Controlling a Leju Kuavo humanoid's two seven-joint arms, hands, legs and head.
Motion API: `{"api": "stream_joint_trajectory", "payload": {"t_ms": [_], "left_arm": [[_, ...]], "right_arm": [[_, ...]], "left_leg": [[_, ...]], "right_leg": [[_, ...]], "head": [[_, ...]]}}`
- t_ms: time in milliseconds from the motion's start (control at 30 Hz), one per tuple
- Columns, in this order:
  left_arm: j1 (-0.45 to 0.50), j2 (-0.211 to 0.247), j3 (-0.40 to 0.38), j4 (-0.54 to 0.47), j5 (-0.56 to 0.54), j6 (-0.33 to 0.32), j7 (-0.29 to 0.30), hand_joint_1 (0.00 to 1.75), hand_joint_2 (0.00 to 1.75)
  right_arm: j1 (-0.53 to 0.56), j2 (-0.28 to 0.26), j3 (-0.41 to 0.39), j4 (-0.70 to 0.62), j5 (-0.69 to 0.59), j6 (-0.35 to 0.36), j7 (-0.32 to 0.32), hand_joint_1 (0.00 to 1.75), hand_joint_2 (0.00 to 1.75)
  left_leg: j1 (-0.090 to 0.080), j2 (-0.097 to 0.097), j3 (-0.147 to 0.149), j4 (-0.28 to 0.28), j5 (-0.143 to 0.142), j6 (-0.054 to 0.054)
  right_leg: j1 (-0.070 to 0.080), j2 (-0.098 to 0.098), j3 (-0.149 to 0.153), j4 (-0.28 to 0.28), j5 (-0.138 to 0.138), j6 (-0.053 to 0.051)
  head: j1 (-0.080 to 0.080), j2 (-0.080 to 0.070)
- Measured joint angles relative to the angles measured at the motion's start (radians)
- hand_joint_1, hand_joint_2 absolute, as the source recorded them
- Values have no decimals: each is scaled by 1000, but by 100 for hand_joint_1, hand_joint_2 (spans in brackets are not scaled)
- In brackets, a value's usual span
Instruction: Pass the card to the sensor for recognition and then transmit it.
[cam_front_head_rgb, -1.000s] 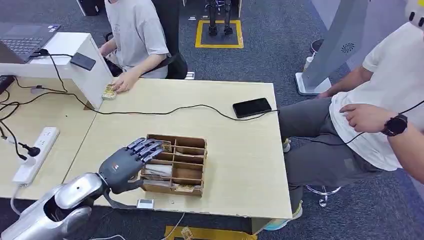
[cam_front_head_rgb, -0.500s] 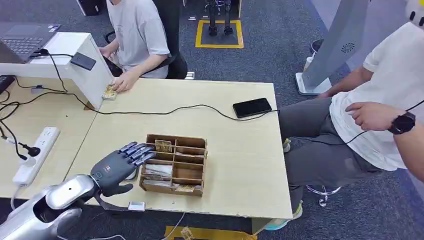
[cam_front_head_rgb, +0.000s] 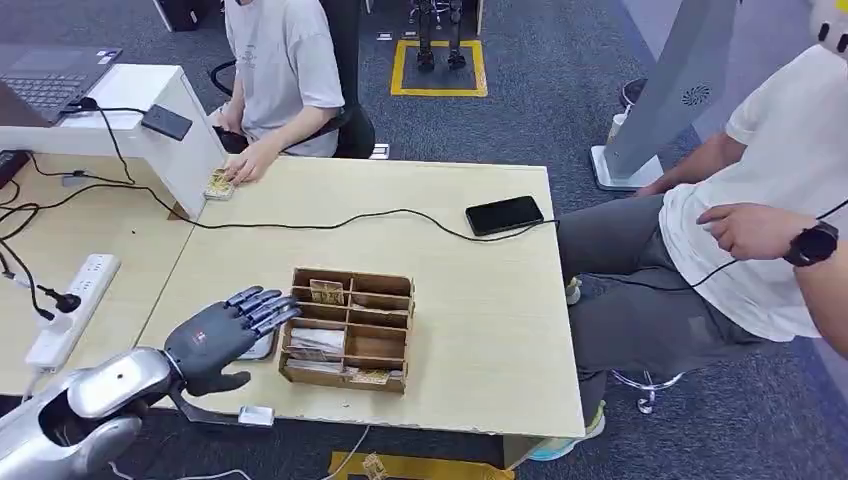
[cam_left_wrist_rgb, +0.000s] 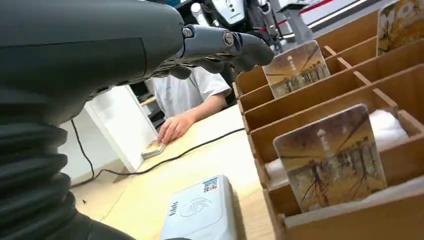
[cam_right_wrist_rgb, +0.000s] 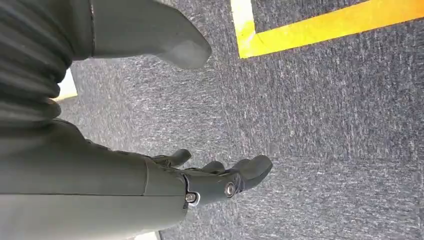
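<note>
Wooden box (cam_front_head_rgb: 350, 330) beside left hand (cam_front_head_rgb: 222, 333): fingers apart, empty | right hand (cam_right_wrist_rgb: 165, 185): empty

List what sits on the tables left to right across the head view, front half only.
Power strip → left hand → wooden card box → black phone, farther back near the right edge.
</note>
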Motion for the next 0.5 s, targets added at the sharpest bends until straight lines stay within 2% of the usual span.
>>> {"api": "stream_joint_trajectory", "payload": {"t_ms": [233, 500], "left_arm": [[18, 13, 0, -14, -35, 7, 24, 0, 175], [20, -6, -12, -14, -73, 12, 50, 0, 175]], "right_arm": [[0, 6, -14, 0, 6, 0, 0, 0, 175], [0, 11, -20, -2, 16, 3, 0, 0, 175]], "left_leg": [[0, 0, 0, 0, 0, 0], [0, 0, 0, 0, 0, 0]], "right_leg": [[0, 0, 0, 0, 0, 0], [0, 0, 0, 0, 0, 0]], "head": [[1, 0], [1, 0]]}}
